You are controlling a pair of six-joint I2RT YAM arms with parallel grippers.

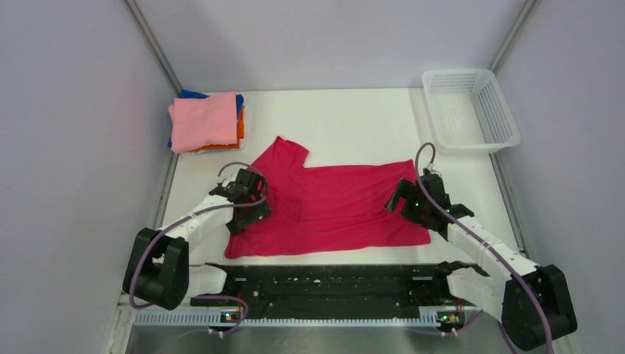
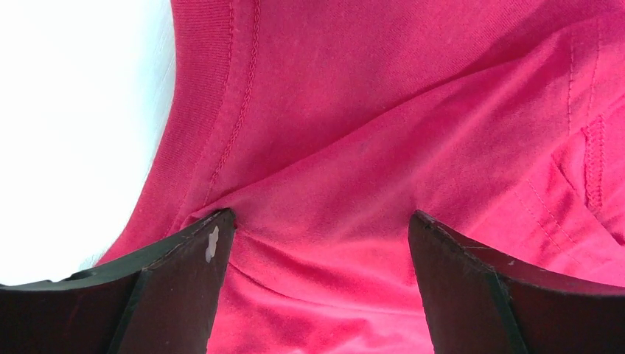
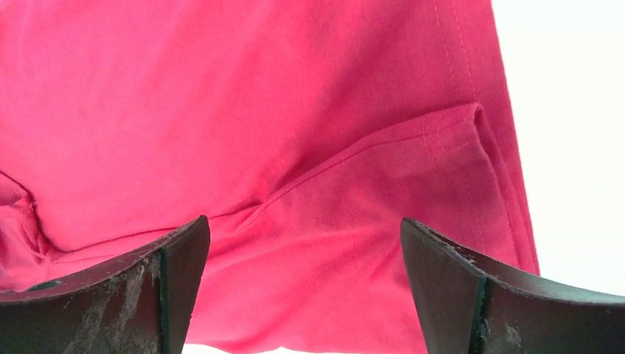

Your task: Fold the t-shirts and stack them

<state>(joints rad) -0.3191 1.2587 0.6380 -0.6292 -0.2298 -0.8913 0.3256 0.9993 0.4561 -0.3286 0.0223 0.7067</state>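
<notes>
The crimson-red t-shirt [image 1: 332,203] lies partly folded on the white table, one sleeve pointing to the far left. My left gripper [image 1: 247,199] is open over the shirt's left part, its jaws spread just above the cloth [image 2: 354,184]. My right gripper [image 1: 409,199] is open over the shirt's right edge, with red cloth [image 3: 295,133] and a folded hem between its jaws. A stack of folded shirts, light pink [image 1: 203,122] on top with orange [image 1: 240,127] and blue [image 1: 193,94] edges showing below, sits at the far left.
A white plastic mesh basket [image 1: 469,110] stands at the far right corner. Grey walls close in left, right and back. A black rail [image 1: 324,284] runs along the near edge between the arm bases.
</notes>
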